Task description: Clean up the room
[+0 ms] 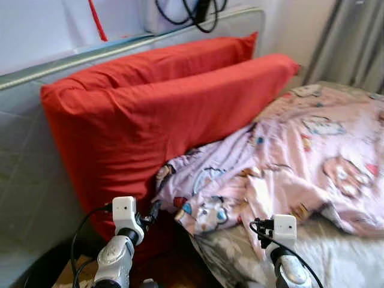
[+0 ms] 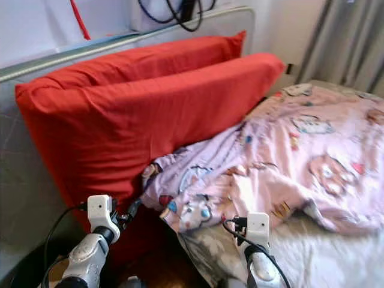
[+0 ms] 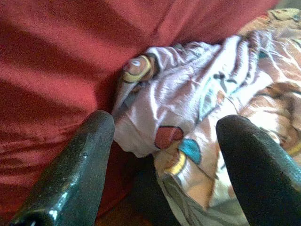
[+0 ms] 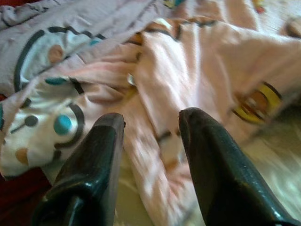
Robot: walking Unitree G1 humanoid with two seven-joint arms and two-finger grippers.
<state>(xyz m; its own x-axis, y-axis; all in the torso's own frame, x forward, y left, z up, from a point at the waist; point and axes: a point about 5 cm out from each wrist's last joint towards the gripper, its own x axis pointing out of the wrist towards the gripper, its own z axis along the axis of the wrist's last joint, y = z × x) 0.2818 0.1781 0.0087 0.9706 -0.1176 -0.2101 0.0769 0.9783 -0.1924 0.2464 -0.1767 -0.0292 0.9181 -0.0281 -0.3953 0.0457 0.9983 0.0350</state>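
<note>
Both eye views look forward and down from the head at the red pillow (image 1: 156, 120). Both wrist views sit close over the pink blanket (image 4: 188, 70) beside that pillow.

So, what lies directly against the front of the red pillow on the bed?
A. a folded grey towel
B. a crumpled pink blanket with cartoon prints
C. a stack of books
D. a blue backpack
B: the crumpled pink blanket with cartoon prints is bunched up against the red pillow.

- Pillow (image 1: 162, 114): solid red, just one, folded over.
- Blanket (image 1: 300, 162): pale pink and lilac, cartoon print in teal, yellow, brown.
- Headboard (image 1: 36, 180): grey.
- Curtain (image 1: 354, 42): grey.
- End effector fingers (image 3: 75, 174): glossy black.
</note>
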